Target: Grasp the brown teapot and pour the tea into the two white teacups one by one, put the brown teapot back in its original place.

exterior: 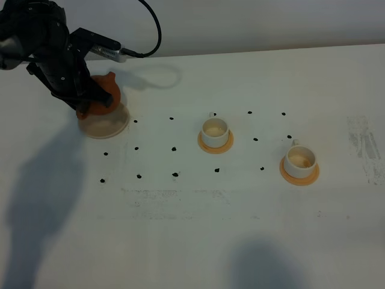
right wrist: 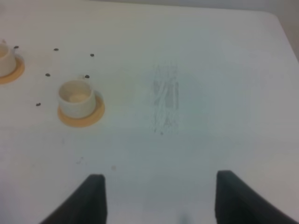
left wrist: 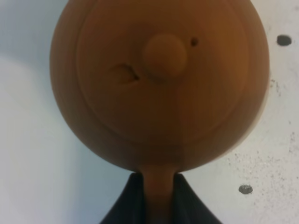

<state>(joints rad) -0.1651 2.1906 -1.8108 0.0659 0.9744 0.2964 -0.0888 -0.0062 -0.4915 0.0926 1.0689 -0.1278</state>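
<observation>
Left tool (left wrist: pixel 158 184) is clenched on the handle (left wrist: pixel 158 207) of the brown teapot (exterior: pixel 110 95). In the left wrist view the dark fingers (left wrist: pixel 125 209) sit on either side of the handle, tight against it. That view looks straight down on the pot, with the lid on and the lid knob (left wrist: pixel 163 56) showing.

In the high view the teapot is at the far left of the counter (exterior: pixel 192 241), under the left arm, with its spout pointing toward the far edge. It sits over the back part of the cream coaster (exterior: pixel 107 126), and the front of the disc shows bare. Can't tell whether the pot's base touches the disc or hangs just above it.

The middle teacup (exterior: pixel 215 128) is upright on its orange-tan coaster (exterior: pixel 215 145), well apart from the teapot. The right teacup (exterior: pixel 299 158) is upright on its own orange-tan coaster (exterior: pixel 299 175), nearer the front edge.

Right tool (right wrist: pixel 161 196) is released, with fingers (right wrist: pixel 93 198) spread wide and nothing between them. It hangs above bare counter, and the right teacup is ahead of it.

Black dots (exterior: pixel 175 174) lie in a rough grid between the teapot and the cups. A scuffed patch (exterior: pixel 363 144) is at the far right.
</observation>
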